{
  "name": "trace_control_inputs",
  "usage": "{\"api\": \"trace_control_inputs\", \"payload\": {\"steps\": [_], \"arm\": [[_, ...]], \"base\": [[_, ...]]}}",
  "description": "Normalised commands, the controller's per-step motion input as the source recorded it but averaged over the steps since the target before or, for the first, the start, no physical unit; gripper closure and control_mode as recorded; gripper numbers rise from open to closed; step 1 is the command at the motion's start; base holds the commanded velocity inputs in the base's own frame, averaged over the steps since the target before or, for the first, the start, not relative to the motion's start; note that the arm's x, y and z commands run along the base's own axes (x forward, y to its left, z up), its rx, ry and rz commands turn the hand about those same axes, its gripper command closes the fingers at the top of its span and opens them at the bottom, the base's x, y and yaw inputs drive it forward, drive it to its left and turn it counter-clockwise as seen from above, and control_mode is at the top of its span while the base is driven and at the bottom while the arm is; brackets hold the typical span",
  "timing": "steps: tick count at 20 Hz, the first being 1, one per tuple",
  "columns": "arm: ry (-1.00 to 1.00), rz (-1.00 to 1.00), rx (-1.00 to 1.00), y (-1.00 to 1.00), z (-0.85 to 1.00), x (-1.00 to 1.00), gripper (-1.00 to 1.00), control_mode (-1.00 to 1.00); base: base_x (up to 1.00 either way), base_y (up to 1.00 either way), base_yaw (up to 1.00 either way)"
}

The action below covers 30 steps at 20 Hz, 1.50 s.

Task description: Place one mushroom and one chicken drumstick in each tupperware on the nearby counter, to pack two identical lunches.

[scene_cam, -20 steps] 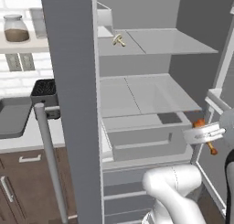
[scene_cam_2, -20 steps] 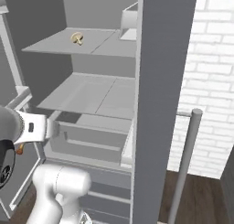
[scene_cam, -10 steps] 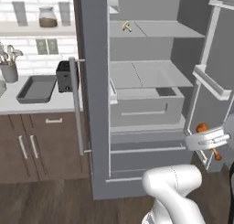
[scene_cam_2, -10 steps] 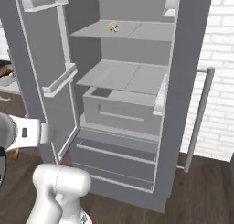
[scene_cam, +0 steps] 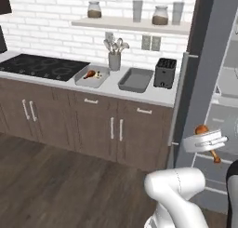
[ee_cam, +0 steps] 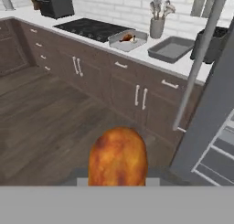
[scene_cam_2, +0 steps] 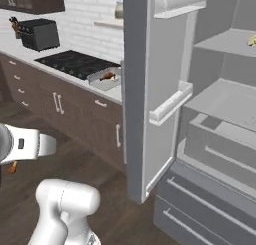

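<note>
Two shallow rectangular tubs sit side by side on the pale grey-white counter (scene_cam: 107,88) above the dark brown cabinets with silver bar handles (scene_cam: 116,128). The light grey tupperware (scene_cam: 92,76) lies nearer the black cooktop (scene_cam: 42,66) and already holds an orange-brown drumstick (scene_cam: 90,74), with something small and pale beside it that cannot be told apart at this size. The darker grey tupperware (scene_cam: 135,79) sits between that tub and the black slotted toaster box (scene_cam: 165,73), toward the counter's end by the fridge. A grey cup of utensils (scene_cam: 114,60) stands behind the tubs at the counter's back edge.

The robot's two-finger gripper (scene_cam: 208,142) is off the counter, in front of the open grey fridge (scene_cam_2: 200,114), well apart from both tubs. Its jaws are closed on a second orange-brown cooked chicken drumstick (scene_cam: 208,141), the bulbous end up and the thin bone tip pointing down below the fingers. In the hand view that drumstick (ee_cam: 117,157) rises large between the fingers. On an upper fridge shelf a small beige-tan mushroom (scene_cam_2: 252,39) rests at the picture's edge.
</note>
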Motion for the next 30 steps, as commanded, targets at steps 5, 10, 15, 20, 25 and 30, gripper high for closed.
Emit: {"api": "trace_control_inputs", "payload": {"steps": [5,10,15,20,25,30], "arm": [[0.00,0.00,0.00,0.00,0.00,0.00,1.00,1.00],[0.00,0.00,0.00,0.00,0.00,0.00,1.00,1.00],[0.00,0.00,0.00,0.00,0.00,0.00,1.00,1.00],[0.00,0.00,0.00,0.00,0.00,0.00,1.00,1.00],[0.00,0.00,0.00,0.00,0.00,0.00,1.00,1.00],[0.00,0.00,0.00,0.00,0.00,0.00,1.00,1.00]], "base": [[0.69,0.65,0.56],[1.00,0.51,0.40],[1.00,0.03,-0.01],[1.00,0.04,-0.41],[1.00,0.26,-0.62],[1.00,0.27,-0.72]]}}
